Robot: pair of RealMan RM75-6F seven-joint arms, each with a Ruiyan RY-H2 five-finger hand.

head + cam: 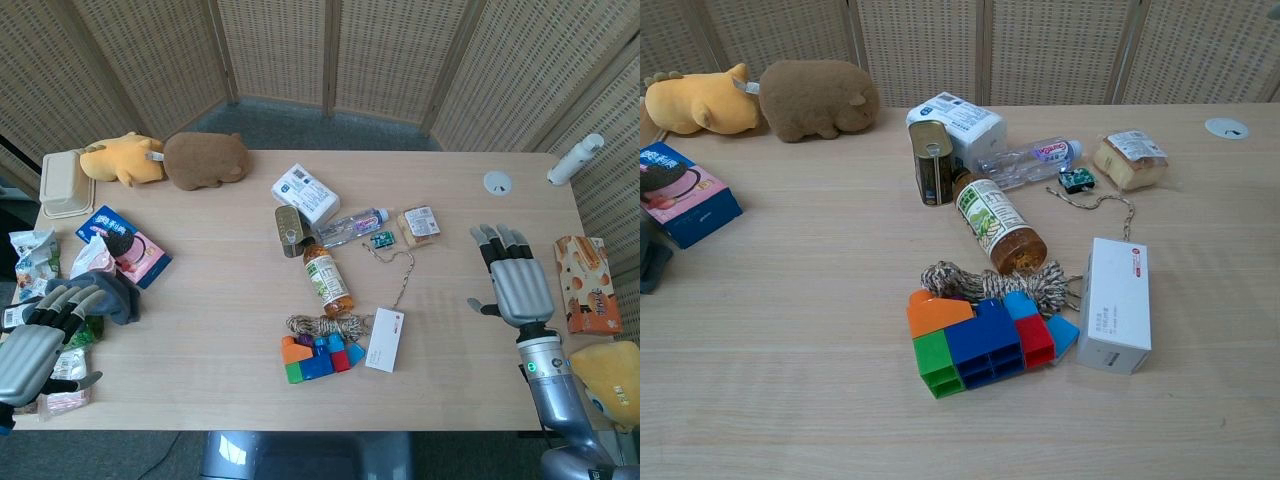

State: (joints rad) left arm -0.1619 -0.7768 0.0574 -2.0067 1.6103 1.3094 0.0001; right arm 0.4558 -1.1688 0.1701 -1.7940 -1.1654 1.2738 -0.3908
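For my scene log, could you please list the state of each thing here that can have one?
left hand: open, holding nothing, over the snack packets
right hand: open, flat, holding nothing
tea bottle: lying on its side
water bottle: lying down, capped
tin can: upright, lid on
rope: coiled
lunch box: closed
white box: lying flat, closed

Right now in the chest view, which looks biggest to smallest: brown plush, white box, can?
1. brown plush
2. white box, though it lies nearer the camera, so unsure
3. can
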